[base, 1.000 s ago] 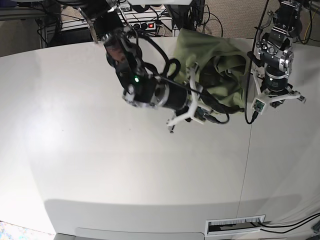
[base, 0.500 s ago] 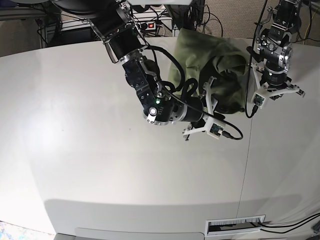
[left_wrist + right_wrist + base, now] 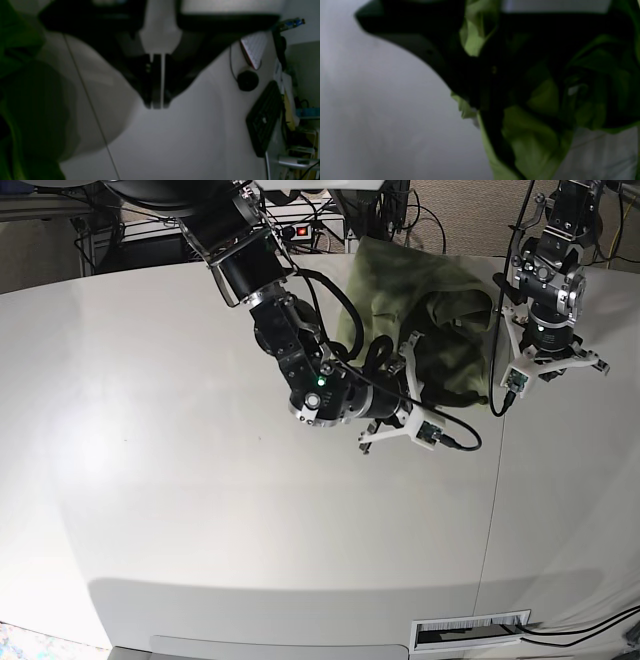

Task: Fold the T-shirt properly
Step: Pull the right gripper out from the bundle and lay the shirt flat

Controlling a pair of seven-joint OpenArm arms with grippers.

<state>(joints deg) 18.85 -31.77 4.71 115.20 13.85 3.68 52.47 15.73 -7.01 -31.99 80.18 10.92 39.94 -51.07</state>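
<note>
Right gripper (image 3: 480,110) apparently pinches T-shirt (image 3: 440,310) — blurry.

T-shirt (image 3: 420,310) on table's (image 3: 200,510) far edge

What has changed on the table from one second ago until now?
The right hand lowered to the near edge of the T-shirt and closed on the cloth. The left hand stayed in place, shut and empty. The T-shirt lies crumpled as before.
</note>
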